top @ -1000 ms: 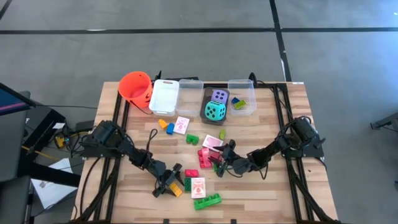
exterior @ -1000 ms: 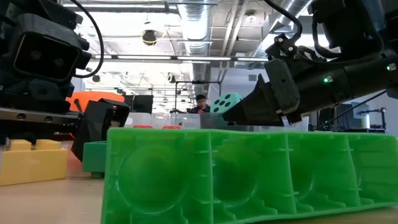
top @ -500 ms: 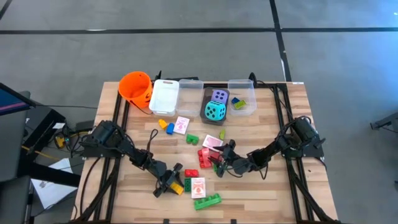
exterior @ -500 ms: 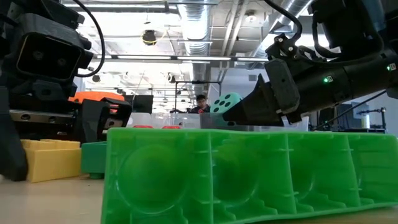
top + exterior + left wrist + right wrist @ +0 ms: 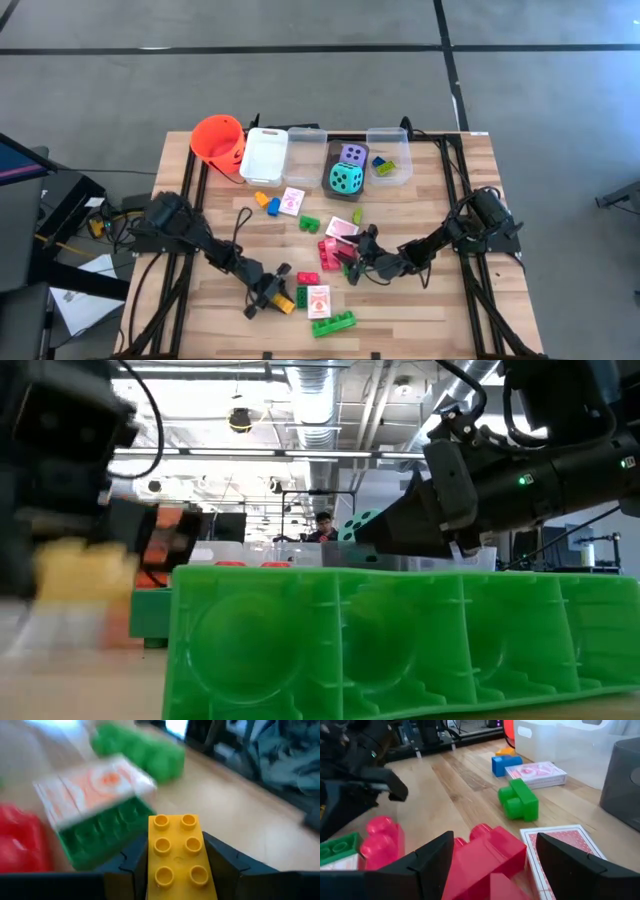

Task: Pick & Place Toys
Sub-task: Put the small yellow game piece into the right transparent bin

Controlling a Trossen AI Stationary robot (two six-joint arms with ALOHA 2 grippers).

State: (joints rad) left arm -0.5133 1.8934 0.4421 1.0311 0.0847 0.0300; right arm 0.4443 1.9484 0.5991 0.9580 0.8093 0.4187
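Yellow brick [image 5: 176, 851] sits between the left gripper's [image 5: 268, 298] fingers, studs up, fingers flat against its 2 long sides: clamped on it, by the left wrist view. In the high view this is near the table's [image 5: 440, 300] front edge, left of centre. Whether the brick is off the wood I cannot tell; low view is smeared there.

Right gripper [image 5: 492, 865] is low at mid-table, jaws apart, straddling a red brick [image 5: 487, 857] without pinching it, as far as the right wrist view shows.

Done, judged from the layout: teal die [image 5: 346, 179] and purple die [image 5: 352, 154] lie in the dark bin [image 5: 330, 156]; 1 blue-and-yellow brick pair [image 5: 384, 165] lies in the clear bin [image 5: 404, 150] at right. The white bin [image 5: 264, 154] looks bare; bucket's [image 5: 219, 139] inside not readable.

Left, still loose on the table:
- long green brick [image 5: 334, 322] at the front edge
- card [image 5: 318, 298] just beside the yellow brick
- card [image 5: 292, 200] and orange/blue bricks [image 5: 267, 202] near the bins
- small green brick [image 5: 309, 224]
- card [image 5: 341, 227] and red bricks by the right gripper

Estimate: well under half placed.

Writing: none legible. Cards show a pink-white pattern only; dice show pips.
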